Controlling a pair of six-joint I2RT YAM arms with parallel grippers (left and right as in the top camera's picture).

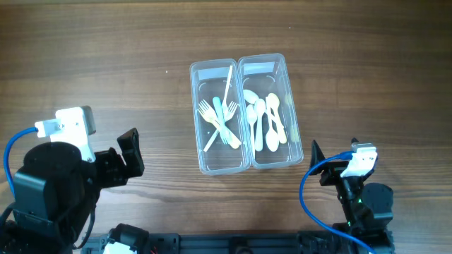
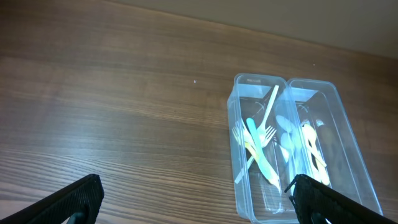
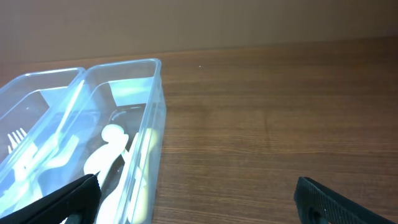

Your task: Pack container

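The clear two-tub container [image 1: 200, 113] stands mid-table. Its left tub holds forks [image 1: 212, 113] and a knife; its right tub holds white spoons [image 1: 260, 113]. It also shows in the left wrist view [image 2: 236, 155] and in the right wrist view [image 3: 152, 99]. My left gripper [image 1: 131, 152] is open and empty, left of the container and apart from it; in its wrist view [image 2: 199, 208] bare wood and the container's near end lie between the fingers. My right gripper [image 1: 332, 161] is open and empty, just right of the container's near corner; its wrist view [image 3: 199, 202] shows the container's edge and bare wood between the fingers.
The wooden table [image 1: 106, 56] spreads on all sides of the container. A blue cable [image 1: 307, 194] loops by the right arm base and another blue cable [image 1: 14, 144] by the left arm.
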